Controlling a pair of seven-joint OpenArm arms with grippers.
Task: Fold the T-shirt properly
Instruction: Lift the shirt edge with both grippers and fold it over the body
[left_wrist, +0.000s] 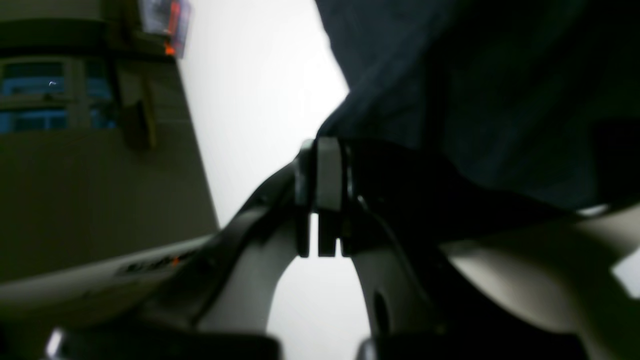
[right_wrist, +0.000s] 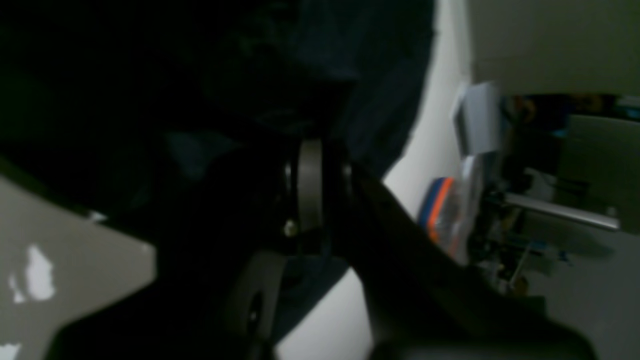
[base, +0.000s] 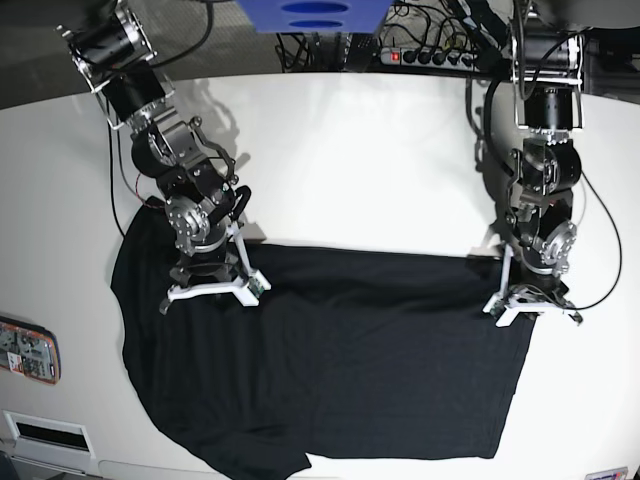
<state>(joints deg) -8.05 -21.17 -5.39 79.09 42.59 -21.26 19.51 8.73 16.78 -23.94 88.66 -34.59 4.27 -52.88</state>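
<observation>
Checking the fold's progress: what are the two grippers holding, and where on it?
Both are shut on the T-shirt: the left gripper and the right gripper each pinch its far edge, one at either end.

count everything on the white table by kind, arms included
T-shirt: 1
robot arms: 2, the left gripper and the right gripper each shut on the shirt's far edge
flat packet at the table's edge: 1
white box with a dark slot at the table's edge: 1
total: at least 5
</observation>
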